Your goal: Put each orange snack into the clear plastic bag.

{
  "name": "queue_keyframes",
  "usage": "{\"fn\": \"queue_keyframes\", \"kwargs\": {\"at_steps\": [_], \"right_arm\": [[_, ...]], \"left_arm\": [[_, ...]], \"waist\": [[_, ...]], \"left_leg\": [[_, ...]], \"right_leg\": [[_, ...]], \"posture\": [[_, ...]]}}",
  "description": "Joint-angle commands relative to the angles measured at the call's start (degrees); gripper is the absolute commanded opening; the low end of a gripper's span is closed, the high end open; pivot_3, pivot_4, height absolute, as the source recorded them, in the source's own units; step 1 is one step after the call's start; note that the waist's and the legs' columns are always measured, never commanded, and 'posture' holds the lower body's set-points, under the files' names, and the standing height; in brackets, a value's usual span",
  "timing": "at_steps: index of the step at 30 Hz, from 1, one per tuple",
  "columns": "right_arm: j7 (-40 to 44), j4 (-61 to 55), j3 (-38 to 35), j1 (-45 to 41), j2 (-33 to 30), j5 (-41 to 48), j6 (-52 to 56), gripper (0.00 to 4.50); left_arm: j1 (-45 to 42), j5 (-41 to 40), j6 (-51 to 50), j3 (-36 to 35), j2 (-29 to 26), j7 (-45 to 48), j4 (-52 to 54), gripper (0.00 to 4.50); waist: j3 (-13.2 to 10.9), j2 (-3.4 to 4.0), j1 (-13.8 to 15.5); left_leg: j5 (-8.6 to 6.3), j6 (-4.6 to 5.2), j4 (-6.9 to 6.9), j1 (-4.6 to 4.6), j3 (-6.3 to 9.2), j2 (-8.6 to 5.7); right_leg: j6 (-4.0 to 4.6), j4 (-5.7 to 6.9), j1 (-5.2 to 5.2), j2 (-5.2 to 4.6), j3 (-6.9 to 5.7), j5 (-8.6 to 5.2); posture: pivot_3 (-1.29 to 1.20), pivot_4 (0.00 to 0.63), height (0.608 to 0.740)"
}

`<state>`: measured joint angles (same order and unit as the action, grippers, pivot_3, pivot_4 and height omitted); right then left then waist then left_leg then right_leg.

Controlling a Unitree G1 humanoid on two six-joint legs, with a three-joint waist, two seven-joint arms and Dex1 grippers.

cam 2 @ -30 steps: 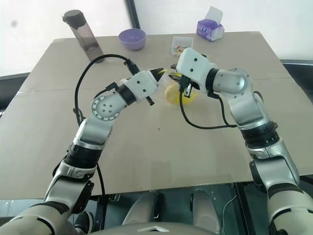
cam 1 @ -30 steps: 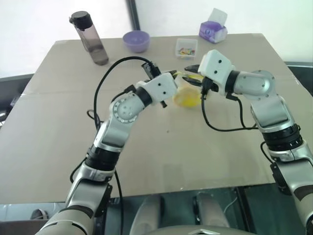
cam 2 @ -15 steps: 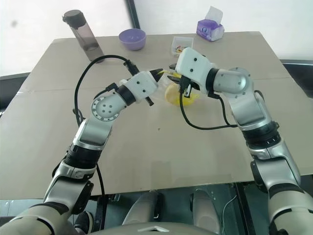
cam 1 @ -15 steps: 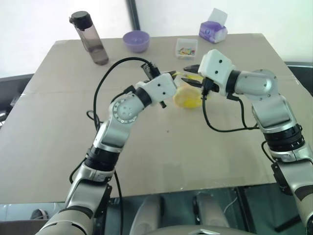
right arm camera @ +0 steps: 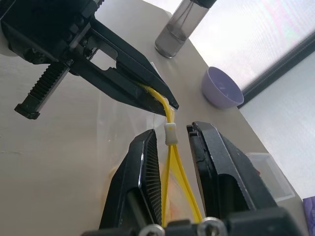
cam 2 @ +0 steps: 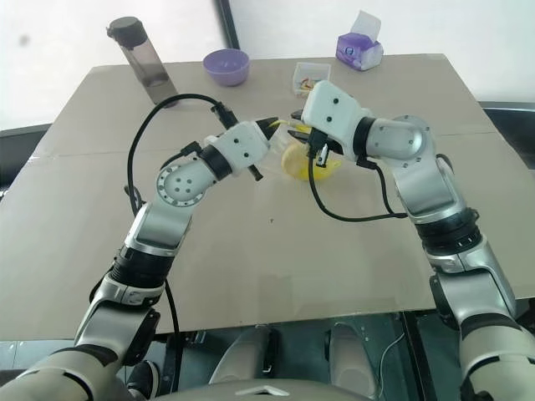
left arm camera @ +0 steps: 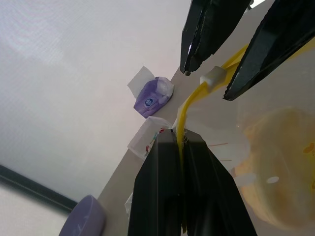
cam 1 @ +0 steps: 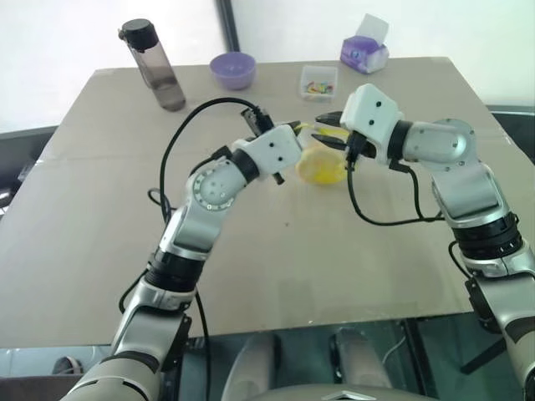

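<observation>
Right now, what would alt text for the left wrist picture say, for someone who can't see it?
The left gripper is shut on the clear plastic bag's yellow strip, with the orange snack inside the bag. The right gripper sits open around the strip's white slider.

- The orange snack [cam 1: 320, 166], round and yellow-orange, sits inside the clear plastic bag [left arm camera: 216, 142].
- The bag's yellow zip strip [right arm camera: 171, 120] is lifted above the table.

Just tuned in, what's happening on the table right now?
The orange snack already sits inside the clear plastic bag, held above the table. The left gripper is shut on the bag's yellow strip. The right gripper has its fingers open on either side of the white slider, not yet pinching it, apparently about to zip the bag.
</observation>
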<state>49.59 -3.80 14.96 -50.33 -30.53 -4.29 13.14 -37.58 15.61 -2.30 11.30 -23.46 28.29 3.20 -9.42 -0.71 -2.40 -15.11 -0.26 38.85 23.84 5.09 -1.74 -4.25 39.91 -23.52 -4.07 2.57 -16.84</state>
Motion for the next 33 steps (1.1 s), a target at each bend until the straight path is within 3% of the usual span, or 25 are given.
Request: {"fn": "queue_keyframes", "kwargs": {"at_steps": [1,3,33], "right_arm": [[-0.23,-1.50,-1.41,-0.64,-0.37,0.21,-0.67,0.89],[-0.17,-1.53,-1.32,-0.60,-0.42,0.18,-0.69,0.40],[-0.55,-0.36,-1.05,-0.82,-0.11,-0.93,-0.97,0.40]], "left_arm": [[0.10,0.24,0.19,-0.46,-0.02,-0.72,1.96,0.00],[0.22,0.23,0.13,-0.47,-0.05,-0.69,2.08,0.00],[0.73,-0.31,0.09,-0.43,0.23,-1.22,2.79,0.00]], "waist": [[0.00,0.00,0.00],[0.00,0.00,0.00],[0.00,0.00,0.01]], "left_leg": [[0.00,0.00,0.00,0.00,0.00,0.00],[0.00,0.00,0.00,0.00,0.00,0.00],[0.00,0.00,0.00,0.00,0.00,0.00]], "right_leg": [[0.00,0.00,0.00,0.00,0.00,0.00],[0.00,0.00,0.00,0.00,0.00,0.00],[0.00,0.00,0.00,0.00,0.00,0.00]], "posture": [[0.00,0.150,0.740],[0.00,0.150,0.740],[0.00,0.150,0.740]]}}
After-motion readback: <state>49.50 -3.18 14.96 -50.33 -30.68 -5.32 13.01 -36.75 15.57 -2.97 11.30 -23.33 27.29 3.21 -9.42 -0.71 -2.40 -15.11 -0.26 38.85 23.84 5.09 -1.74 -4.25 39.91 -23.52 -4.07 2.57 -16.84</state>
